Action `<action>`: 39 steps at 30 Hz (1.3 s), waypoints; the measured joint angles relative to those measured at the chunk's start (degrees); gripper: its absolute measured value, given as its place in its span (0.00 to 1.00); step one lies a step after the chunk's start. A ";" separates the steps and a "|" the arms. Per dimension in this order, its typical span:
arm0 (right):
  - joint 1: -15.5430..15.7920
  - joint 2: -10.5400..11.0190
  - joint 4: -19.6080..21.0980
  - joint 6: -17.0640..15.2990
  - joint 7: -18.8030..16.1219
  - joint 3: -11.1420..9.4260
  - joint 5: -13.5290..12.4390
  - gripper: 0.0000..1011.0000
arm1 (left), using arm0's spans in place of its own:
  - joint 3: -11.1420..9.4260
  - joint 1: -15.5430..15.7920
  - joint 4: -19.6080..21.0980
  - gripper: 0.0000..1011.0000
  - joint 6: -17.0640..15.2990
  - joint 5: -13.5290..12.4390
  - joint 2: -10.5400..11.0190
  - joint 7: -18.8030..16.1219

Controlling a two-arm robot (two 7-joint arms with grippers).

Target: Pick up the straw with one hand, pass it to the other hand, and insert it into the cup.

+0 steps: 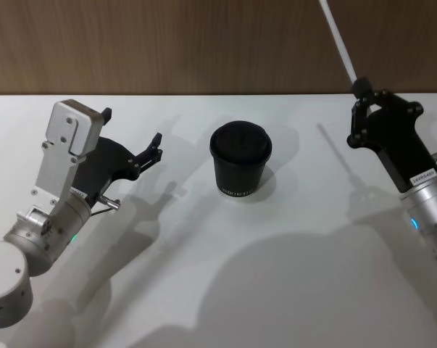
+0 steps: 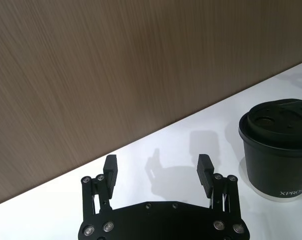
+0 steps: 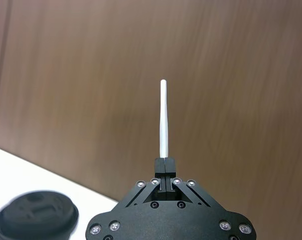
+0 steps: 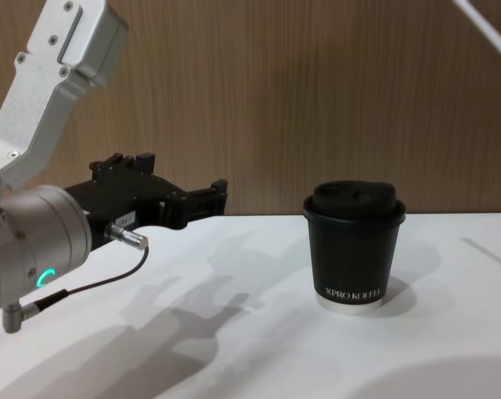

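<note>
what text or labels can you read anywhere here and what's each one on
"XPRO KOFFEE": white lettering low on the side of the small black paper cup with the domed lid.
White label on the right gripper: dark print, too small to read.

White straw [image 1: 340, 40], black cup [image 1: 240, 170] with white lettering [image 4: 355, 293], white table [image 1: 290, 232], brown wood-grain wall [image 1: 167, 43]

Straw [image 1: 340, 40]: upper end cut off by head view's edge. Cup [image 3: 34, 220]: blurred, cropped by right wrist view's edge; head-view lettering illegible.
</note>
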State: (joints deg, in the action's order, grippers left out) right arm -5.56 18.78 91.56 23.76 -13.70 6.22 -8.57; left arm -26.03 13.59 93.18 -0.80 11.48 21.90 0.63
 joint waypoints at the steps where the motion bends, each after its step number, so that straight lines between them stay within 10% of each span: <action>1: 0.00 0.14 0.24 0.28 -0.44 -0.01 -0.37 0.00 | 0.00 0.00 0.00 0.99 0.00 0.00 0.00 0.00; 39: 2.98 2.08 10.68 -0.59 -11.32 3.89 -9.00 0.00 | 0.00 0.00 0.00 0.99 0.00 0.00 0.00 0.00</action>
State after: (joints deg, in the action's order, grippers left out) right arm -2.59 20.87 102.24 23.18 -25.02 10.11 -17.57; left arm -26.02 13.59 93.17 -0.80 11.48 21.90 0.63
